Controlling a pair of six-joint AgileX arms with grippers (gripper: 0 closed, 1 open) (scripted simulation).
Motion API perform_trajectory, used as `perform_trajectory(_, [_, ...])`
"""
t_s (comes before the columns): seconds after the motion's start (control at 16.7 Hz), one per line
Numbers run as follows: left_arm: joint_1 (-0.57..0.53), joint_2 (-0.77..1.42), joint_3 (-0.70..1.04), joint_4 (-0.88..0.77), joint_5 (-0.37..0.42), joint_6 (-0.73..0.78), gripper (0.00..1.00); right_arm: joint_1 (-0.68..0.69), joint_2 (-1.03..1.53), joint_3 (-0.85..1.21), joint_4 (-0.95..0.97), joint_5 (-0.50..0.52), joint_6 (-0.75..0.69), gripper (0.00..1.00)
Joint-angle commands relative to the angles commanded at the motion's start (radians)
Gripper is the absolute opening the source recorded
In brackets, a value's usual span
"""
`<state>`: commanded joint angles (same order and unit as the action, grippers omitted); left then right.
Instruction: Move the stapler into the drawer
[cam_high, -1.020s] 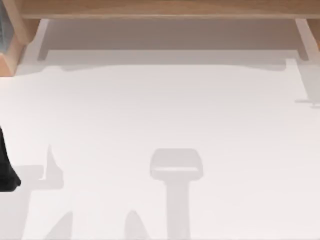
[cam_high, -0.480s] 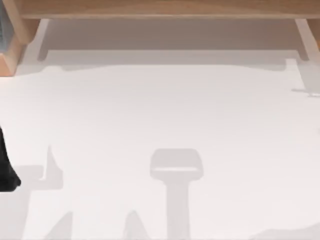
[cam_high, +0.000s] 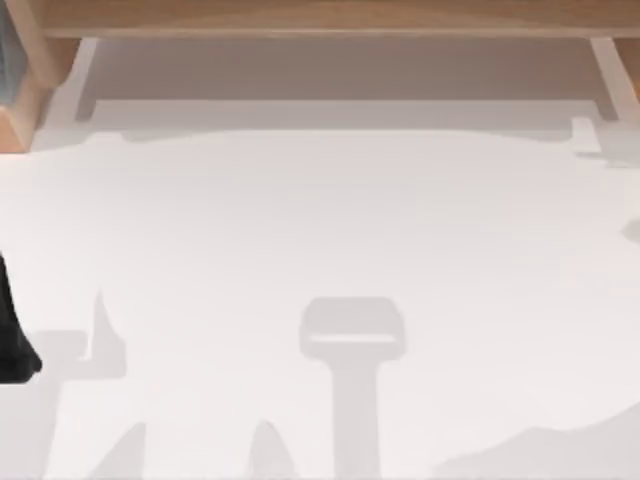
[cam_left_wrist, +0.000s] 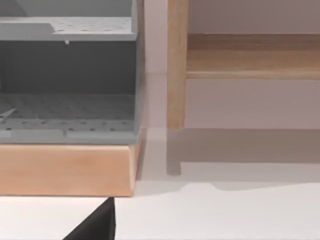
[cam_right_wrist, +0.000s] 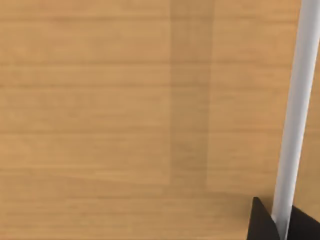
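Item, drawer front: my right claw (cam_right_wrist: 277, 222) straddles its pale bar handle (cam_right_wrist: 292, 115) (grip cannot be judged), left arm (cam_high: 12, 335) parked at the desk (cam_high: 320, 230) edge; stapler's whereabouts unknown, presumably light, rigid, best pinched across its sides.

Of our own body we can see little. Our left arm (cam_high: 14, 335) appears at the top view's left edge as a plain black, smooth form, narrow above and widening to a rounded lower end. In the left wrist view a matte black wedge with a sharp upper corner (cam_left_wrist: 97, 225) rises from the frame edge. In the right wrist view two dark pointed black tips (cam_right_wrist: 262, 222) appear. We see no cables, screws or markings.
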<state>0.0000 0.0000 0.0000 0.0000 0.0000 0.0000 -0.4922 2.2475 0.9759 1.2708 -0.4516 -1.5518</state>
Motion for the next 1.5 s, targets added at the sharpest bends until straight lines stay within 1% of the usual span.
perform_trajectory(0.24, [0.0, 0.0, 0.0, 0.0, 0.0, 0.0, 1.0, 0.007, 0.028, 0.037, -0.033, 0.011, 0.0, 0.0])
perform_trajectory(0.48, [0.0, 0.0, 0.0, 0.0, 0.0, 0.0, 1.0, 0.035, 0.084, 0.211, -0.104, 0.041, -0.001, 0.0])
perform_trajectory(0.6, [0.0, 0.0, 0.0, 0.0, 0.0, 0.0, 1.0, 0.051, 0.114, 0.266, -0.145, 0.058, 0.0, 0.0])
perform_trajectory(0.9, [0.0, 0.0, 0.0, 0.0, 0.0, 0.0, 1.0, 0.058, 0.125, 0.279, -0.157, 0.064, 0.001, 0.0])
perform_trajectory(1.5, [0.0, 0.0, 0.0, 0.0, 0.0, 0.0, 1.0, 0.058, 0.125, 0.279, -0.157, 0.064, 0.001, 0.75])
